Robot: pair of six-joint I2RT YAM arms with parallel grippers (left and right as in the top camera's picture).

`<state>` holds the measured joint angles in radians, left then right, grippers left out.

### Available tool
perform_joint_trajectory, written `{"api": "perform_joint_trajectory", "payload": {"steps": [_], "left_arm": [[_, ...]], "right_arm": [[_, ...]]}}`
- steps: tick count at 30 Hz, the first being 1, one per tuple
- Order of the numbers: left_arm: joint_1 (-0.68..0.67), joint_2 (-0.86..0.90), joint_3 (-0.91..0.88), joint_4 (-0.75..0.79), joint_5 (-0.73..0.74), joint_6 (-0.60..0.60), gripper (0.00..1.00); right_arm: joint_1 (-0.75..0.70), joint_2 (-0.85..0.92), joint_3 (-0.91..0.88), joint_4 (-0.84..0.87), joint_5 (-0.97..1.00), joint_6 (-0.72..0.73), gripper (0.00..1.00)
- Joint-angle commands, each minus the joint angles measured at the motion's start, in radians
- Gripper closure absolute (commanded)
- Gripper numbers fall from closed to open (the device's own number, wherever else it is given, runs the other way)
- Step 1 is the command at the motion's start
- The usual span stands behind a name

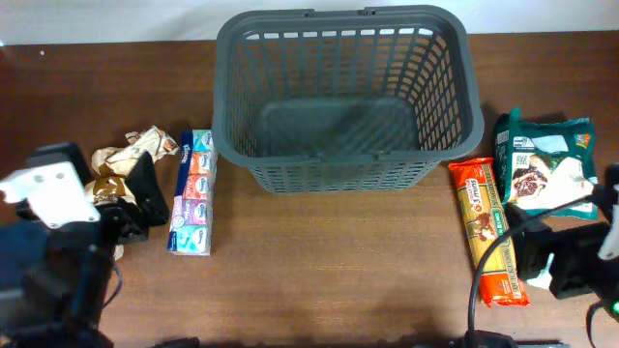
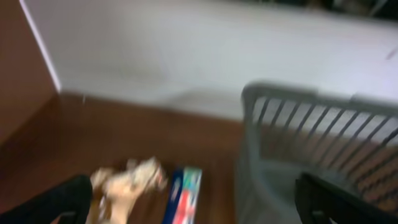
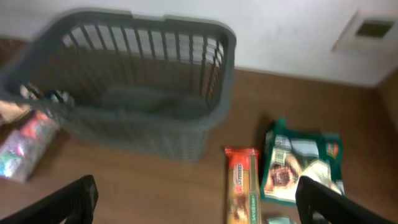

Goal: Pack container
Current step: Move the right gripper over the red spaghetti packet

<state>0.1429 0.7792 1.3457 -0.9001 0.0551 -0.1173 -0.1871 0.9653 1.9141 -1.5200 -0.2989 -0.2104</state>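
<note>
At both wrists, the left gripper (image 2: 196,208) and right gripper (image 3: 199,205) gape wide, holding nothing. Between them, farther back, sits the container (image 1: 338,174), dark grey with slotted sides. Overhead and the right wrist view show its solid base; the blurred left wrist view catches one corner.

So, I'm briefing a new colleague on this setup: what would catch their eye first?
The big dark grey basket stands out, empty, at the far middle of the table. To its right lie a long orange packet and a green snack bag. To its left lie a blue-and-pink multipack and a crumpled beige wrapper.
</note>
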Motion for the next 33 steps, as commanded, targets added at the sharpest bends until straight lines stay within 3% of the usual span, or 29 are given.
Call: {"api": "perform_joint_trajectory", "payload": {"steps": [1, 9, 17, 20, 26, 33], "left_arm": [[0.004, 0.002, -0.098, -0.026, -0.078, 0.044, 0.01], [0.004, -0.061, -0.442, 0.14, -0.044, 0.005, 0.01], [0.004, -0.061, -0.583, 0.29, -0.072, -0.005, 0.01], [0.004, -0.039, -0.591, 0.328, -0.102, -0.005, 0.01], [0.004, 0.012, -0.591, 0.384, -0.126, -0.005, 0.01], [0.004, 0.066, -0.591, 0.396, -0.184, -0.004, 0.01]], "right_arm": [[0.003, -0.019, -0.057, 0.004, 0.069, -0.029, 0.01], [0.003, -0.236, -0.386, 0.126, 0.132, 0.02, 0.01], [0.003, -0.477, -0.815, 0.266, 0.108, 0.212, 0.01], [0.003, -0.456, -0.909, 0.276, 0.106, 0.268, 0.01], [0.003, -0.334, -0.916, 0.315, 0.136, 0.301, 0.01], [0.003, -0.075, -0.916, 0.379, 0.162, 0.35, 0.01]]}}
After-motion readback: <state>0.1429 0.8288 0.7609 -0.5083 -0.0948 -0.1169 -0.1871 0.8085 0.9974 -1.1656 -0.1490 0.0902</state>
